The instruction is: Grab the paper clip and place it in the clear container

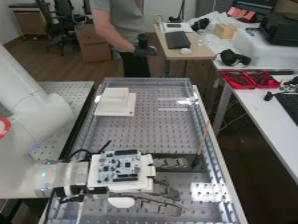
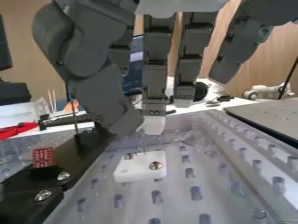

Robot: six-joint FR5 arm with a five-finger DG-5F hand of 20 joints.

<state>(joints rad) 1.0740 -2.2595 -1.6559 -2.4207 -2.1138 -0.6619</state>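
The hand (image 1: 159, 206) is smooth dark grey in blocky, hard-edged segments, low over a pale bench top (image 1: 143, 130) pierced with regular rows of small holes and edged by a glossy rim. In the wrist view, a matte white block (image 2: 136, 173) with crisp edges carries two shiny, round screw heads, and beside it lies a black plate (image 2: 23, 200) with more screws. Farther along the bench sits a plain white stepped piece (image 1: 116, 102) — a smaller slab on a broader one. The task's thing seems to be the thin, wiry paper clip (image 2: 143, 144), slender and faintly glinting, roughly upright just above or against the white block and right by the hand; its loops are too fine to make out. Whether the hand grips it or is merely beside it, I cannot tell.
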